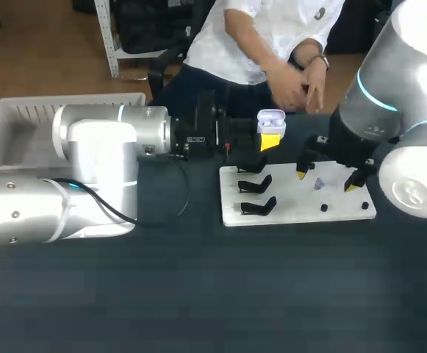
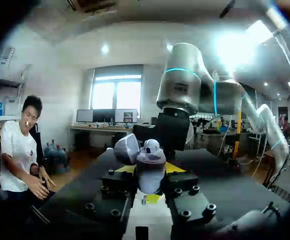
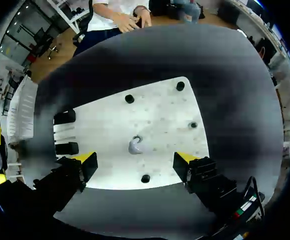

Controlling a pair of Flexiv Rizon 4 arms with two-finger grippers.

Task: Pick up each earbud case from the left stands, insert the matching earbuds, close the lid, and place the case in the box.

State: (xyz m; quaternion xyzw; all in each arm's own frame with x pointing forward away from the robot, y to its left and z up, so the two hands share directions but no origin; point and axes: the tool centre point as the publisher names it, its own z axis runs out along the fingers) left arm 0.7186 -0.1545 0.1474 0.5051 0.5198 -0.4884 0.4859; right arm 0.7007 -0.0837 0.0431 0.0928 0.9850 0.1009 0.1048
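In my left gripper [image 1: 270,140] sits a white earbud case [image 1: 271,120] with its lid open, held above the far edge of the white board [image 1: 301,213]. Seen from the left wrist, the case [image 2: 149,167] is clamped between the yellow tips of that gripper [image 2: 150,171], with one earbud [image 2: 152,146] seated inside and the lid [image 2: 127,149] tipped back. My right gripper [image 1: 327,179] hangs open over the board's right half. A loose earbud [image 3: 135,146] lies on the board just ahead of the right gripper [image 3: 136,159], between its spread fingers and untouched by them.
Three black stands [image 1: 257,184] line the board's left side, all without cases. Small black pegs [image 3: 130,99] dot the board around the earbud. A white slatted box [image 1: 22,118] stands at the far left, partly behind my left arm.
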